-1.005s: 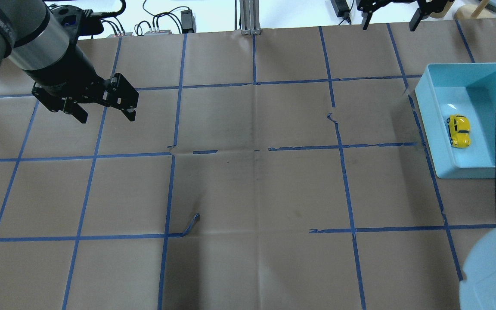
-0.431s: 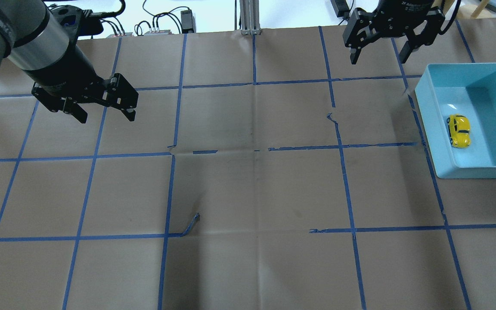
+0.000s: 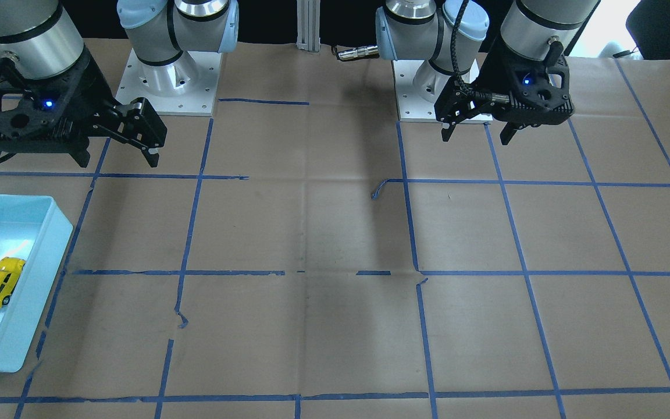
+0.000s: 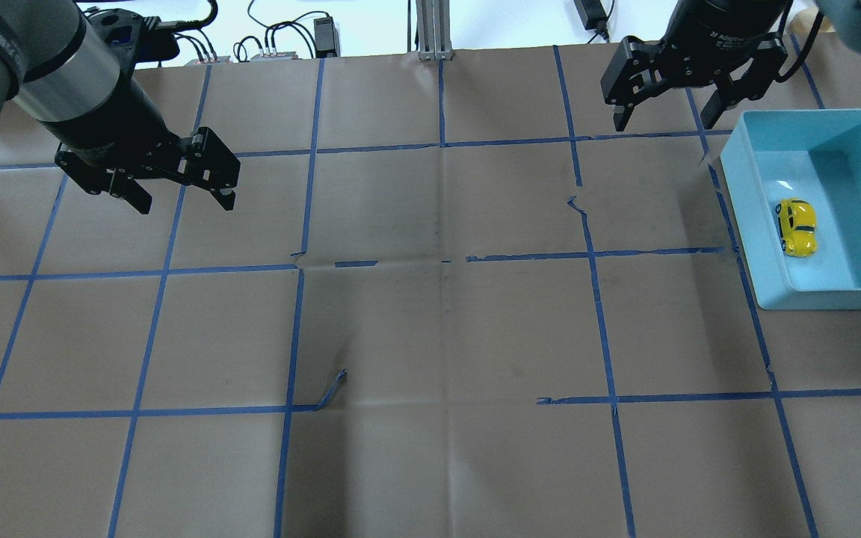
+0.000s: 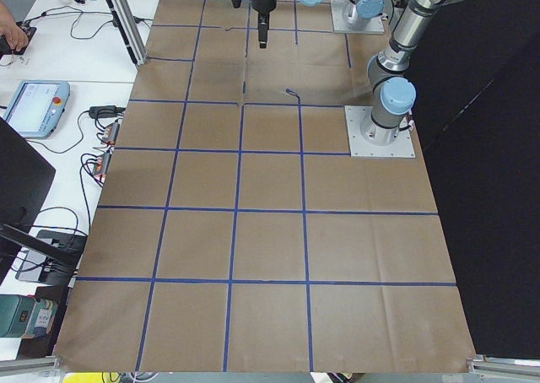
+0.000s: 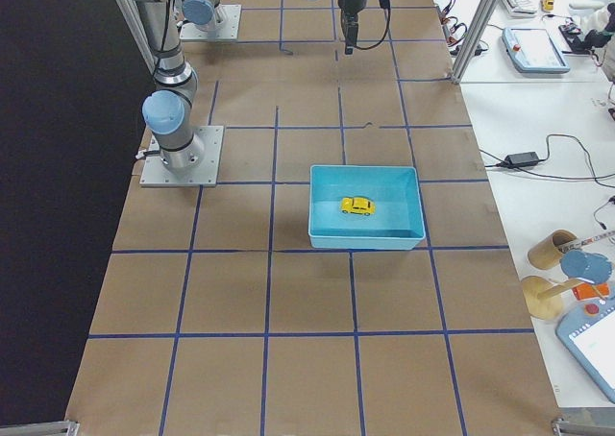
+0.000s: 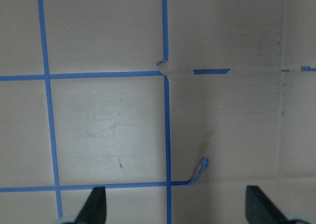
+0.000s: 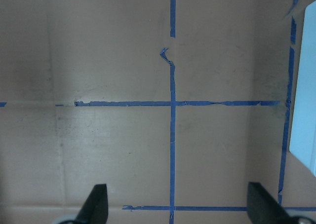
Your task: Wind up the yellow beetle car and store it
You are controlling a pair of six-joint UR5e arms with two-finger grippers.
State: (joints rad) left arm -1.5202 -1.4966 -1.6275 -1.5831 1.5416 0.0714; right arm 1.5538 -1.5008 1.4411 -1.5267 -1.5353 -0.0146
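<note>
The yellow beetle car [image 4: 797, 226] lies alone inside a light blue bin [image 4: 812, 112] at the table's right side. It also shows in the front view [image 3: 1, 283] and the right side view [image 6: 358, 205]. My right gripper [image 4: 662, 122] is open and empty. It hangs above the table just left of the bin's far corner, apart from the car. My left gripper [image 4: 185, 202] is open and empty over the far left of the table. Both wrist views show only paper and tape between spread fingertips, with the bin's edge [image 8: 306, 86] at the right of the right one only.
The table is covered in brown paper with a blue tape grid. A loose tape end [image 4: 329, 392] curls up near the middle front. Cables and power bricks [image 4: 326, 33] lie beyond the far edge beside an aluminium post [image 4: 430, 30]. Both arm bases [image 3: 166, 87] stand at the robot's side.
My right gripper has come down from the far edge to just left of the bin's far corner. Its elbow and cable have left the lower right. Left arm and car unmoved.
</note>
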